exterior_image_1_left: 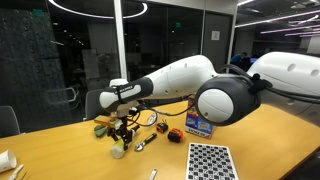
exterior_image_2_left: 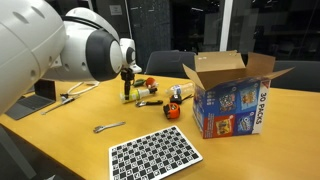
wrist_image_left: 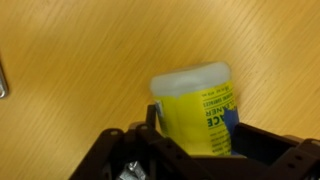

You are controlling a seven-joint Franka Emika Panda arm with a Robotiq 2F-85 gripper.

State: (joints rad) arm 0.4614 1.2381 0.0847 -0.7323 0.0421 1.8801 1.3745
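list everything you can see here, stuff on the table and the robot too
yellow tub: one, yellow with a white lid, between the gripper's fingers
cardboard box: one, blue print, flaps open, on the table
checkerboard: one, black and white, flat near the table edge
orange object: one, orange and black, beside the box
metal tool: one, silver, lying alone on the table
small clutter: several pieces, mixed colours, too small to name, near the gripper
table: one, light wood
chairs: at least two, dark, behind the table
gripper: one, black, closing on the tub
arm: one, white
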